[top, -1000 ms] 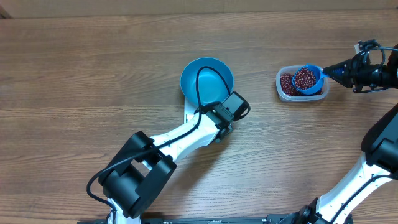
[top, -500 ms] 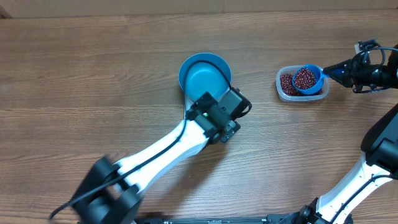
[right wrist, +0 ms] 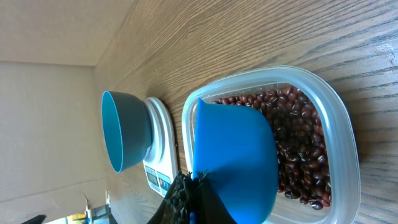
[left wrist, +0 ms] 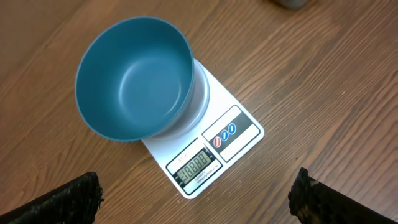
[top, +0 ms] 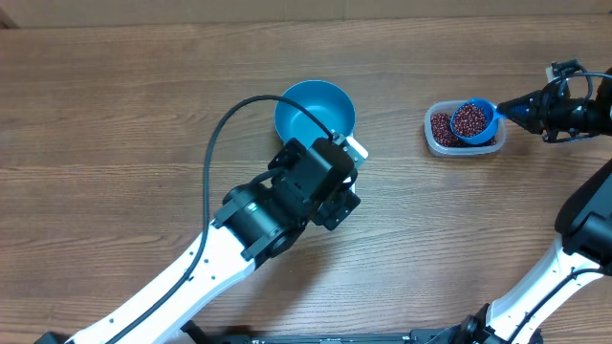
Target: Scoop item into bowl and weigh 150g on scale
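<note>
The empty blue bowl (left wrist: pixel 134 78) (top: pixel 314 113) stands on the white scale (left wrist: pixel 233 134) (top: pixel 356 147), whose display shows digits. My left gripper (left wrist: pixel 196 202) (top: pixel 330 191) hangs open above the table just in front of the scale's display edge, with nothing between its fingers. At the far right, my right gripper (top: pixel 535 107) (right wrist: pixel 193 196) is shut on the handle of a small blue scoop (top: pixel 472 121) (right wrist: pixel 236 155). The scoop is heaped with red-brown beans (top: pixel 469 118) and hovers over the clear tub (top: pixel 435 141) (right wrist: pixel 348 143), which holds more beans (right wrist: pixel 298 143).
The left arm (top: pixel 191 272) stretches from the bottom left across the table's front half. The right arm's base (top: pixel 545 287) rises at the bottom right. Bare wood lies between the scale and the tub.
My left gripper has opened and lifted up from the front of the scale. The bowl now sits a little farther back on the scale. The right gripper and scoop have not moved.
</note>
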